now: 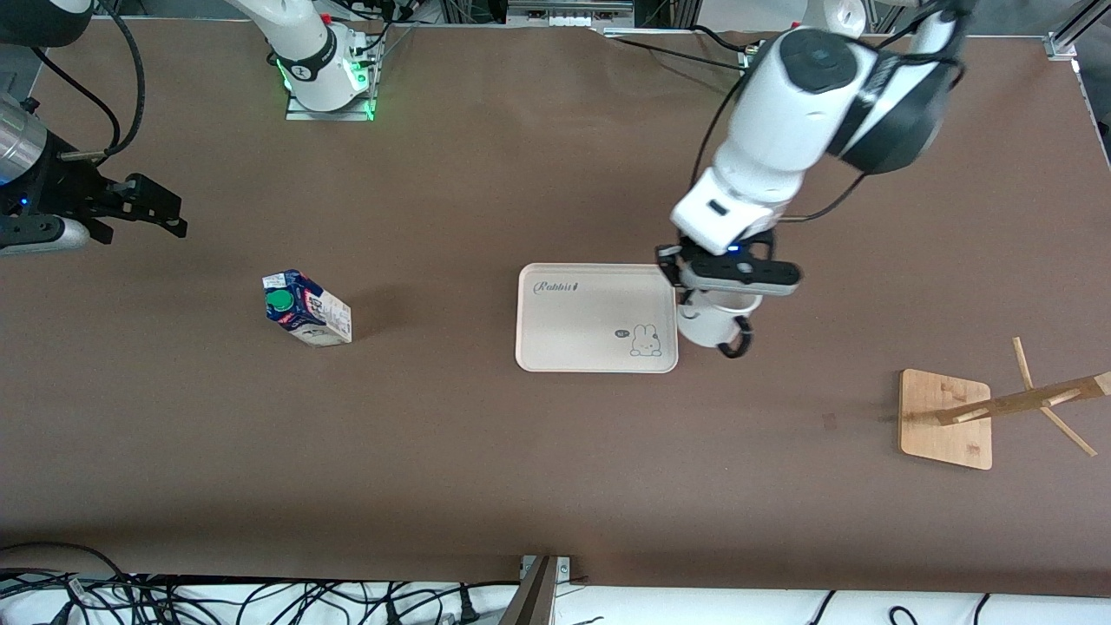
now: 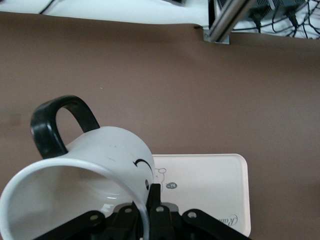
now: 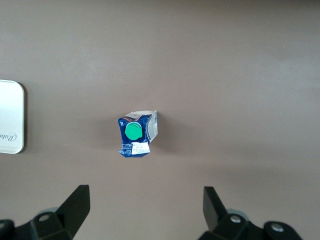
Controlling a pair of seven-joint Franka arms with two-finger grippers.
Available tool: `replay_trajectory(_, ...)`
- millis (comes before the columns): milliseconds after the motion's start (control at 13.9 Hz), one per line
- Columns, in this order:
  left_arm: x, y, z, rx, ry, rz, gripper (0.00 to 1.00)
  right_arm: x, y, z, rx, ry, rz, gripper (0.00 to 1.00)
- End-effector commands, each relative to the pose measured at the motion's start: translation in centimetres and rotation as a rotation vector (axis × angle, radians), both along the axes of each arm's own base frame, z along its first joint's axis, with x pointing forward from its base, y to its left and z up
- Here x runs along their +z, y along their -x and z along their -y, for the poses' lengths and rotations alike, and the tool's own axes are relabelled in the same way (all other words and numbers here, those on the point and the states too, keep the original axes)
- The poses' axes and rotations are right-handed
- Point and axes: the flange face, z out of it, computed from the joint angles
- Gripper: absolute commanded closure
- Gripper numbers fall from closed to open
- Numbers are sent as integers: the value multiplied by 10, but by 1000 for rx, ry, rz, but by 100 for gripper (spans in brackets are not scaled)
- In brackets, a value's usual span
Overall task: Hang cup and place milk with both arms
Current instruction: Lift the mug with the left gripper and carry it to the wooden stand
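The white cup (image 1: pixel 710 326) with a black handle (image 1: pixel 738 344) sits in my left gripper (image 1: pixel 710 304), right beside the tray's edge toward the left arm's end. In the left wrist view the gripper (image 2: pixel 148 201) is shut on the cup's (image 2: pixel 107 150) rim wall, one finger inside and one outside by the smiley. I cannot tell whether the cup touches the table. The milk (image 1: pixel 305 310) stands alone toward the right arm's end. My right gripper (image 1: pixel 163 217) is open and empty, up in the air; its wrist view (image 3: pixel 145 194) looks down on the milk (image 3: pixel 136 133).
A cream tray (image 1: pixel 581 347) with a rabbit print lies mid-table; it also shows in the left wrist view (image 2: pixel 215 172) and the right wrist view (image 3: pixel 10 117). A bamboo cup rack (image 1: pixel 946 418) with pegs stands toward the left arm's end, nearer the front camera.
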Motion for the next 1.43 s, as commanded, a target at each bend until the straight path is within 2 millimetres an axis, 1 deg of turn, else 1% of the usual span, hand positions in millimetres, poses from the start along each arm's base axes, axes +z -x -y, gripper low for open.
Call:
replay_trajectory(0, 13, -7, -40, 15, -34, 24, 100, 8, -2, -5, 27, 8, 6, 0)
replay_trajectory(143, 23, -25, -85, 10, -53, 49, 100, 8, -2, -6, 29, 8, 6, 0)
replay_trajectory(215, 24, -31, -105, 21, -58, 51, 100, 8, -2, -6, 27, 8, 6, 0)
replay_trajectory(359, 24, -40, -136, 69, -50, 47, 100, 8, -2, -7, 28, 6, 7, 0)
replay_trajectory(502, 19, -49, -175, 142, -11, 27, 100, 8, -2, -8, 32, 6, 7, 0)
replay_trajectory(646, 13, -65, -216, 166, 48, 17, 100, 9, -2, -9, 33, 6, 9, 0)
replay_trajectory(789, 6, -74, -243, 146, 84, 13, 100, 9, -2, -10, 36, 6, 9, 0)
replay_trajectory(1004, -9, -80, -274, 138, 99, 5, 100, 9, -2, -11, 38, 6, 9, 0)
replay_trajectory(1219, -6, -88, -309, 95, 84, 36, 100, 9, -2, -11, 36, 6, 9, 0)
replay_trajectory(1363, -8, -89, -322, 70, 95, 41, 100, 9, -2, -10, 35, 6, 9, 0)
